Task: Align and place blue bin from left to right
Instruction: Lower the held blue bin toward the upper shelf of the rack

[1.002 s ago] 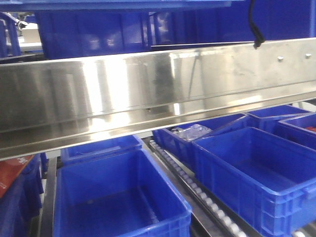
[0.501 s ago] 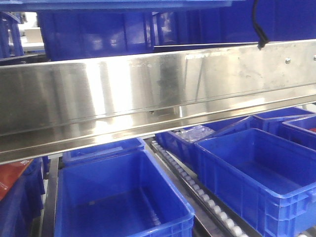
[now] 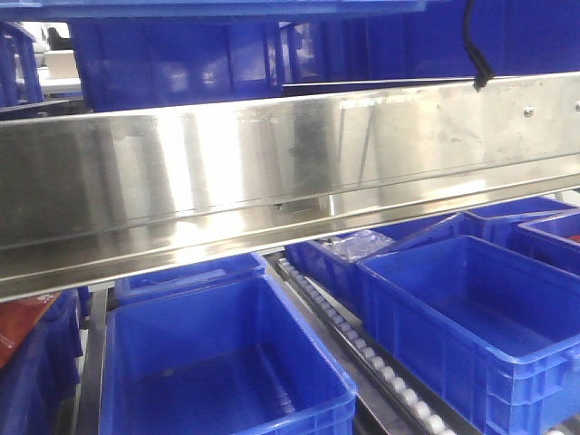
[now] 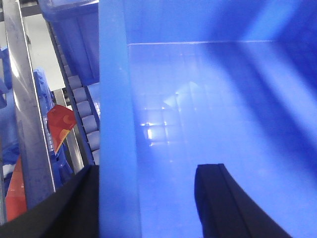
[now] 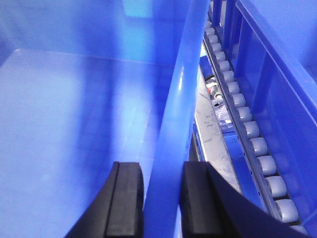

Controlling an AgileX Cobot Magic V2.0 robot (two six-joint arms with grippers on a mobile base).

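The blue bin (image 3: pixel 227 362) shows only at the top edge of the front view; neither gripper shows there. In the left wrist view my left gripper (image 4: pixel 148 168) straddles the bin's left wall (image 4: pixel 114 99). One finger lies against the outside and the other finger (image 4: pixel 213 198) stands well inside, apart from the wall, above the bin floor (image 4: pixel 208 89). In the right wrist view my right gripper (image 5: pixel 161 166) is pinched on the bin's right wall (image 5: pixel 178 99), one finger on each side.
A steel rail (image 3: pixel 290 172) crosses the front view. Rollers (image 5: pixel 247 129) run along the right of an empty blue bin at the lower left, with another blue bin (image 3: pixel 471 308) beyond. A bin holding clear plastic (image 3: pixel 349 245) sits behind. A red-orange item (image 4: pixel 59 121) lies left. More bins (image 3: pixel 172 63) stand behind the rail.
The front view shifted slightly a second ago, so the rail and bins sit a little further right and lower. Over the last half second nothing visibly moved.
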